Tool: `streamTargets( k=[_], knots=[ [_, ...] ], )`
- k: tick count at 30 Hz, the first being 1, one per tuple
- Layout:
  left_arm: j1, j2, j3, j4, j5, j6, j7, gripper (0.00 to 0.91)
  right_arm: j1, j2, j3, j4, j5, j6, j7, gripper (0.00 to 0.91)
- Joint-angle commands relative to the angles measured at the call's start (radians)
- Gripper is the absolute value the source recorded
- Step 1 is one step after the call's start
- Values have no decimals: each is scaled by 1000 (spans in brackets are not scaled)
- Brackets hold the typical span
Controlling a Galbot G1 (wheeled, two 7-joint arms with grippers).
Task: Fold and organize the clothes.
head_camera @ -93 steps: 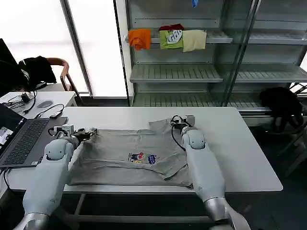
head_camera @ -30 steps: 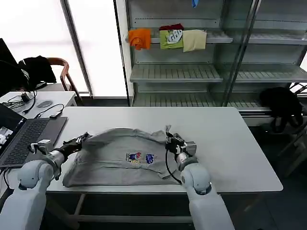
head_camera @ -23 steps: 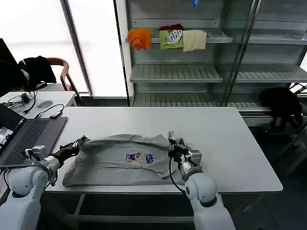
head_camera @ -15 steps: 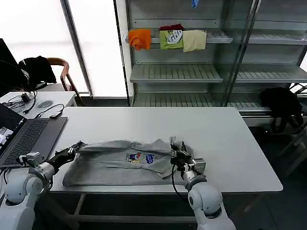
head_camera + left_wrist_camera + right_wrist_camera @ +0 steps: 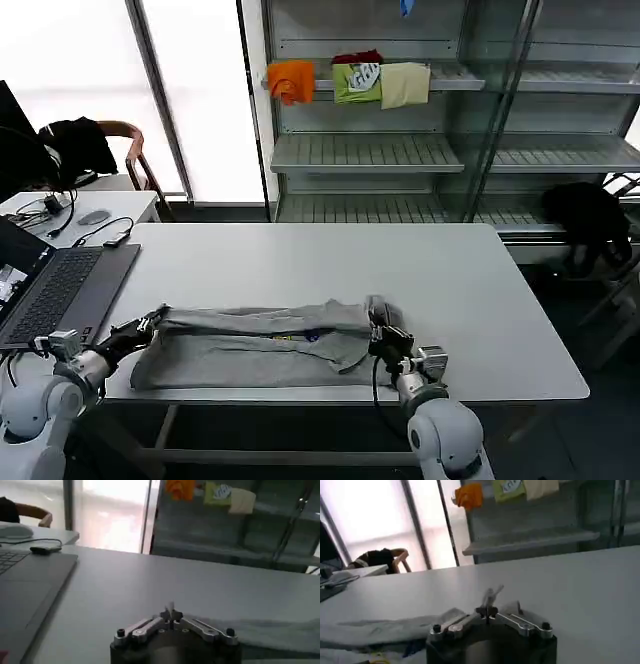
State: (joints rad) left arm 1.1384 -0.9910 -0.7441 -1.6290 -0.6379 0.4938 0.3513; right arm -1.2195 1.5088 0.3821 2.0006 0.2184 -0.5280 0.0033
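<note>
A light grey shirt (image 5: 250,345) lies along the table's front edge, doubled over into a long low band. Only a sliver of its chest print (image 5: 300,337) peeks out of the fold. My left gripper (image 5: 152,321) is shut on the shirt's left end, and in the left wrist view the left gripper (image 5: 170,614) pinches a thin strip of the shirt (image 5: 265,630). My right gripper (image 5: 378,322) is shut on the right end. In the right wrist view the right gripper (image 5: 489,611) holds a tuft of the shirt (image 5: 385,630).
An open laptop (image 5: 55,290) sits at the table's left edge, close to my left arm. The white table (image 5: 400,270) stretches bare behind the shirt. Shelves behind hold small orange (image 5: 290,80), green (image 5: 357,80) and cream (image 5: 405,84) garments. A black garment (image 5: 590,215) hangs at far right.
Both grippers have drawn the shirt's far edge up and back toward the table's front edge. The upper half now lies folded over the lower half, covering most of the print.
</note>
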Motion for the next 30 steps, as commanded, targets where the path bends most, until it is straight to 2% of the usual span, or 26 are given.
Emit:
streamTargets(
  k=[1,4,9,12,13,14,15,18,21,23,25,27,30],
  knots=[
    [13,2,-8,0,2,0,2,10,-29,-6,16,26,0,-1,1,0],
    [23,9,-10,0,28,-4,6,10,-38,-8,17,23,-52,6,-10,0],
    [52,17,-22,-20,51,-6,11,10,-63,-10,20,29,-78,-1,-16,0],
    [67,15,-19,-37,82,-11,12,10,-79,-12,14,23,-164,15,-25,0],
    [70,11,-17,-40,103,-16,12,20,-83,-11,10,21,-198,26,-26,0],
    [72,4,-11,-43,124,-21,11,101,-89,-9,5,17,-244,36,-21,0],
    [73,0,-10,-44,137,-22,10,907,-90,-8,1,16,-266,37,-16,907],
    [79,-15,3,-52,196,-40,1,907,-99,-2,-12,9,-354,51,11,907],
    [83,-20,8,-62,207,-45,-8,907,-110,11,-16,-9,-492,95,33,907],
    [83,-25,9,-70,223,-47,-16,907,-119,19,-19,-24,-636,120,67,907],
    [81,-32,7,-80,227,-45,-23,907,-123,19,-26,-35,-714,142,104,907],
    [81,-38,2,-96,225,-43,-31,907,-127,18,-33,-37,-738,141,126,907],
    [84,-50,-10,-125,209,-42,-46,907,-130,20,-38,-25,-711,160,123,907]
  ],
)
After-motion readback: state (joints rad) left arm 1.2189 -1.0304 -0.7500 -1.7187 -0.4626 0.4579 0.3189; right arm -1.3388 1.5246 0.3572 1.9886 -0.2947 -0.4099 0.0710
